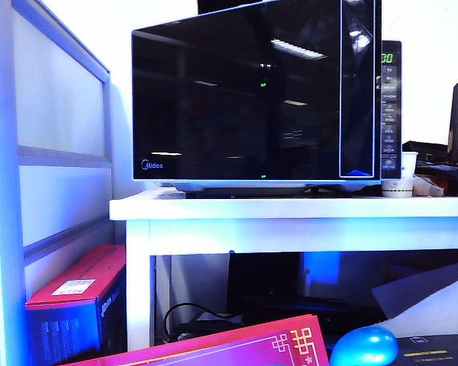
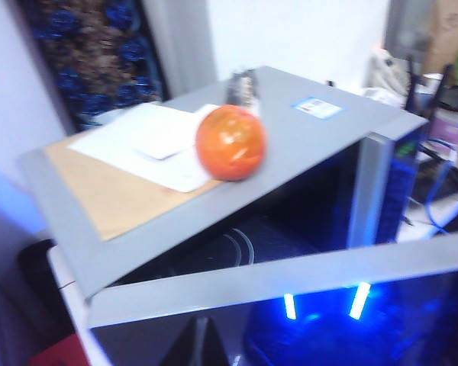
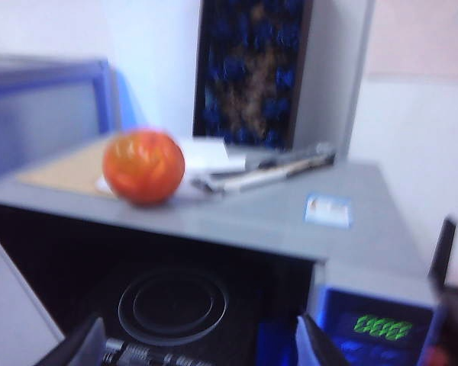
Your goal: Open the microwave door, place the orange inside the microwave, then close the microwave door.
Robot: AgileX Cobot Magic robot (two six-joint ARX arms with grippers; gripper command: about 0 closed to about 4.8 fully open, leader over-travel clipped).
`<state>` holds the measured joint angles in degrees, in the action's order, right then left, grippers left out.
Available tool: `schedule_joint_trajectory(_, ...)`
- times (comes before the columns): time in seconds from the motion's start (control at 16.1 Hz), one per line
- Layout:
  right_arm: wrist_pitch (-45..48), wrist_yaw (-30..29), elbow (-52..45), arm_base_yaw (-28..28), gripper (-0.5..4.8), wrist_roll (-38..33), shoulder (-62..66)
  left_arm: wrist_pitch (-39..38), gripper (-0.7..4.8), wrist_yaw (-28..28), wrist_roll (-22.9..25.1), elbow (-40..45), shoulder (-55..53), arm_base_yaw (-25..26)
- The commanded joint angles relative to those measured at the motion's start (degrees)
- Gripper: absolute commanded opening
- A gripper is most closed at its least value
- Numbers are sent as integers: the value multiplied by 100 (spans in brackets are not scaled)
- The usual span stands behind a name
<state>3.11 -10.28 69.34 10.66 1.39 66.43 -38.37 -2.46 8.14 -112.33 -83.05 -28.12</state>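
Right pincer (image 3: 198, 352) released facing orange (image 3: 143, 166); left pincer's state cannot be told.

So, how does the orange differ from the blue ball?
The orange is orange; the blue ball is blue. The orange sits on the microwave top, beyond the open right claw; the blue ball lies lower than the table. Both are round and glossy. The left claw is unclear.

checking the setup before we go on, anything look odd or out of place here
The orange sits on top of the microwave, on papers, not inside. The right gripper hovers open before the cavity; the left gripper's tips are just visible. Nothing looks spilled or damaged.
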Motion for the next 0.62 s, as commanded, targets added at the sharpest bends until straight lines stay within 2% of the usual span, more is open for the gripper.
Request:
schedule_joint_trajectory(0.06, -319, -706, 28, 13, 332, -76, 337, 72, -5, -13, 0, -26, 24, -2)
schedule_joint_trajectory(0.5, -498, -2898, 31, -4, 332, -1316, 498, 68, -5, -13, 2, -24, 22, -2)
schedule_joint_trajectory(0.56, -450, -3018, 31, -4, 332, -1377, 490, 66, -5, -13, 2, -24, 22, -2)
schedule_joint_trajectory(0.62, -343, -2715, 31, -4, 332, -1281, 485, 66, -5, -13, 2, -24, 22, -2)
